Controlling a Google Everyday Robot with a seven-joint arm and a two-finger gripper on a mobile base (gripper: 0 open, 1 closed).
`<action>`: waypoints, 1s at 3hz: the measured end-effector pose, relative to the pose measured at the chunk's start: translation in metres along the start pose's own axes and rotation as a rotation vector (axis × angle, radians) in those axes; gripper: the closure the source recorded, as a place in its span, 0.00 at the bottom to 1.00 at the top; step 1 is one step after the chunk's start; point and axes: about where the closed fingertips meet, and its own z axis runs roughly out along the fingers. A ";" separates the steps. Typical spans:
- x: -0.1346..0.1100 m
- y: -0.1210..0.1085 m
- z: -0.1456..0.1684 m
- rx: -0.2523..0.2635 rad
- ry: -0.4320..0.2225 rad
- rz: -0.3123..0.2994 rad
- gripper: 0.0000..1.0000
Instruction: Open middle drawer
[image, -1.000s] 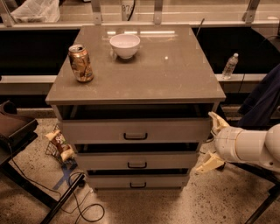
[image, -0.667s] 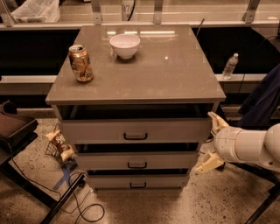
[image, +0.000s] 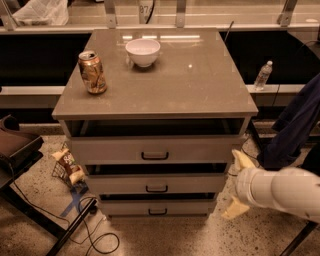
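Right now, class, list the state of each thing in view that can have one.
middle drawer: not pulled out, handle untouched.
gripper: open, right of the cabinet, holding nothing.
soda can: upright.
white bowl: upright, looks empty.
water bottle: upright.

The taupe-grey tabletop (image: 200, 90) carries a white bowl (image: 143, 51) near its far edge and a copper-and-gold patterned soda can (image: 92, 72) near its left edge. The middle drawer (image: 120, 184) is pale grey with a black handle (image: 156, 188). Beside its right end, the hand (image: 239, 184) is cream-yellow.
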 end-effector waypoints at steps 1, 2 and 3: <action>0.049 0.041 0.019 -0.058 0.126 -0.017 0.00; 0.052 0.061 0.059 -0.144 0.162 -0.031 0.00; 0.020 0.061 0.085 -0.182 0.139 -0.087 0.00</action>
